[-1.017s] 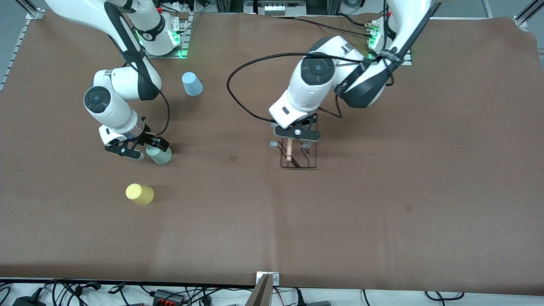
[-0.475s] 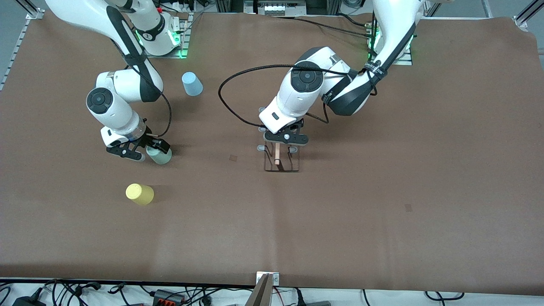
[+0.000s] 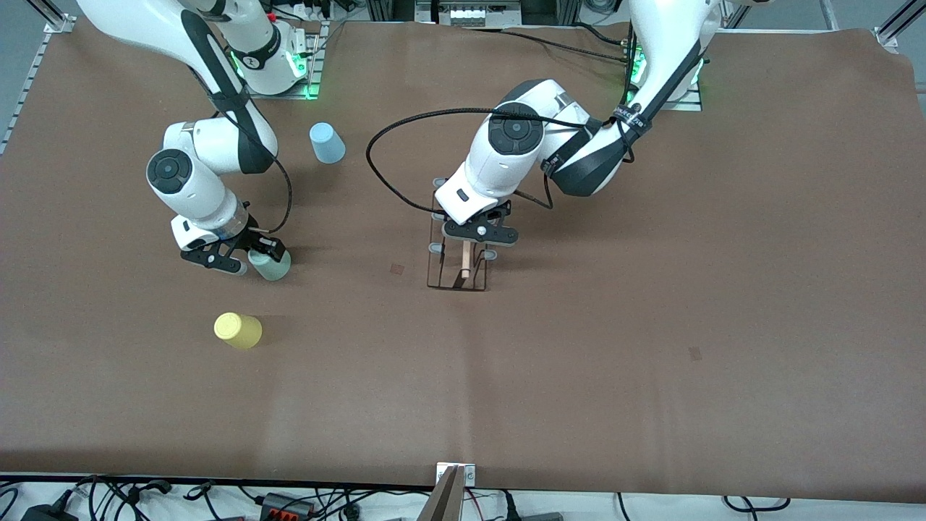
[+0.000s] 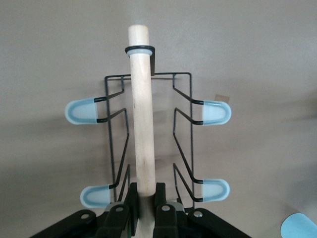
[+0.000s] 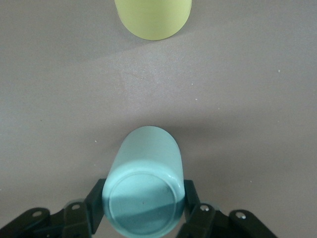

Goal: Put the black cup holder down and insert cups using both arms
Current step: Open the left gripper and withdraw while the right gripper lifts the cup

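My left gripper [image 3: 477, 235] is shut on the wooden rod [image 4: 142, 114] of the black cup holder [image 3: 457, 273] and holds it at the table's middle. The fingers [image 4: 130, 206] clamp the rod's near end, and several pale blue prong tips [image 4: 82, 111] stick out on both sides. My right gripper [image 3: 249, 255] is shut on the mint green cup [image 3: 270, 265], which is upside down on the table; the fingers [image 5: 96, 201] press on both of its sides [image 5: 143, 198]. The yellow cup [image 3: 237, 331] stands nearer the front camera and also shows in the right wrist view [image 5: 152, 17]. The light blue cup [image 3: 327, 142] stands close to the right arm's base.
A brown mat [image 3: 651, 289] covers the table. Small dark marks lie on it near the holder [image 3: 396, 268] and toward the left arm's end [image 3: 695, 353]. Cables run along the front edge [image 3: 289, 501].
My left gripper has carried the cup holder toward the right arm's end of the table. My right gripper has stayed at the mint green cup.
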### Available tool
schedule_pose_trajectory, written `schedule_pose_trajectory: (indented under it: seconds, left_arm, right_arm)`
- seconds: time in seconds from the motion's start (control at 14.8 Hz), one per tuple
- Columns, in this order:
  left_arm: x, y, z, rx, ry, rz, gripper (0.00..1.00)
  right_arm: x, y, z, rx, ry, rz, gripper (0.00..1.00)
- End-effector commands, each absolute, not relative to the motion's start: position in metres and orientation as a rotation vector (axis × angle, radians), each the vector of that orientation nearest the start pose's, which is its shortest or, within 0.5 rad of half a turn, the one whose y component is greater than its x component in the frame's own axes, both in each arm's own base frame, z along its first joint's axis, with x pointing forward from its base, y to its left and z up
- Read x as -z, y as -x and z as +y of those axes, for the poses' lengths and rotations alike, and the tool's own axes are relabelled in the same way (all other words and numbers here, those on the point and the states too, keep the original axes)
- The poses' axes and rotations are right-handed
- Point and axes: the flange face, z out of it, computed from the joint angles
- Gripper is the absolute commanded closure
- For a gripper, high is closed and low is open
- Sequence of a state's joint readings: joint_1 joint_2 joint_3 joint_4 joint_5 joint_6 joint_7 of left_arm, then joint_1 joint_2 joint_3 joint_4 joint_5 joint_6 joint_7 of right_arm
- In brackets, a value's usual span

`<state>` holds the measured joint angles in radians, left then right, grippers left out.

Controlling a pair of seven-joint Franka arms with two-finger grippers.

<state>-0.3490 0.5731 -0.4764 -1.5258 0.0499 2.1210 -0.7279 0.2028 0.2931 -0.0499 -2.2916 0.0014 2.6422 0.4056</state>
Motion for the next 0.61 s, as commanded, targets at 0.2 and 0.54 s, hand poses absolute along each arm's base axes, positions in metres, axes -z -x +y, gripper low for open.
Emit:
schedule_pose_trajectory:
  seconds: [0.2,0.54]
  left_arm:
    - [-0.359,-0.52,-0.486,-0.101,3.327,0.096,0.99]
    - [-0.353,-0.519,-0.486,-0.114,3.323,0.095,0.99]
  right_arm:
    - [-0.237,-0.531,0.082,0.125,3.111,0.324,0.72]
    - [-0.244,-0.53,0.083,0.108,3.114,0.312,0.72]
